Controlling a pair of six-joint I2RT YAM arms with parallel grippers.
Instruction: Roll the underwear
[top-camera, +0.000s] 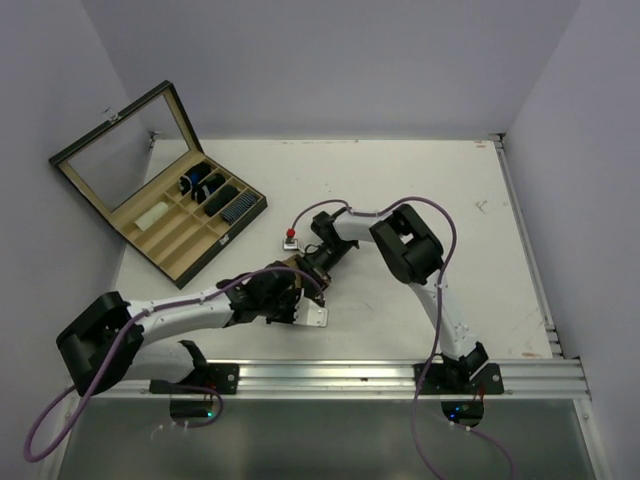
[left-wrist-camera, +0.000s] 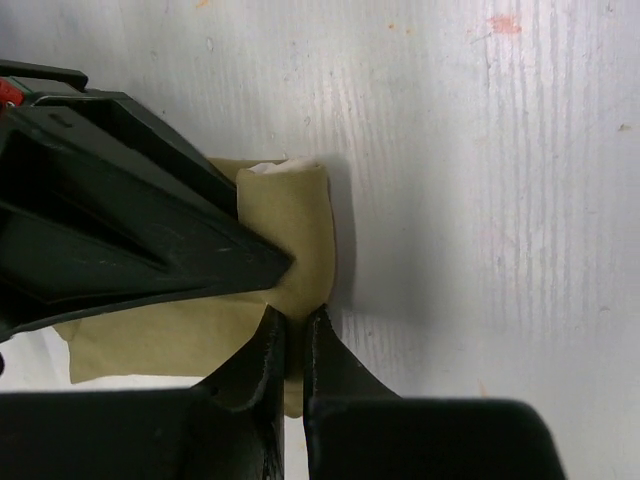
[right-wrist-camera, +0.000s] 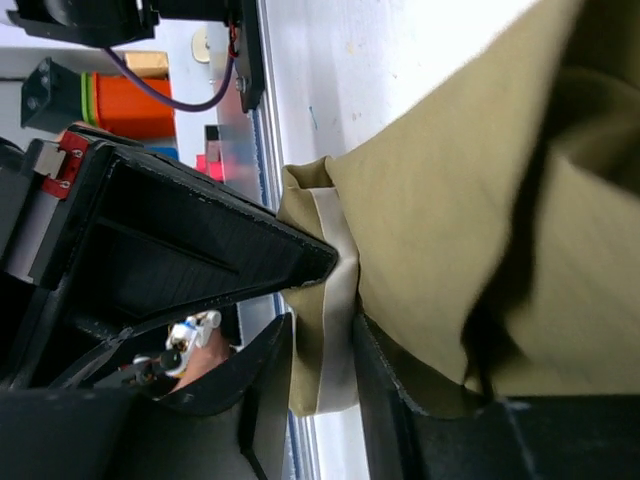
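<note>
Underwear (left-wrist-camera: 292, 225) appears partly rolled, with flat cloth left behind the jaws. Left gripper (left-wrist-camera: 295, 345) jaws pressed together, pinching its edge. Right gripper (right-wrist-camera: 320, 345) straddles waistband (right-wrist-camera: 337, 290); clamped or loose, cannot tell.

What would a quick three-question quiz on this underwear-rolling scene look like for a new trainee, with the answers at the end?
1. True or false: the wooden box at the table's far left corner stands open.
2. Pick one: the underwear on the table is A) blue, B) olive, C) red.
3. Fill the gap: in the left wrist view, the left arm's jaws are ____ on the edge of the underwear.

Key: 1 true; 2 B; 3 shut.
</note>
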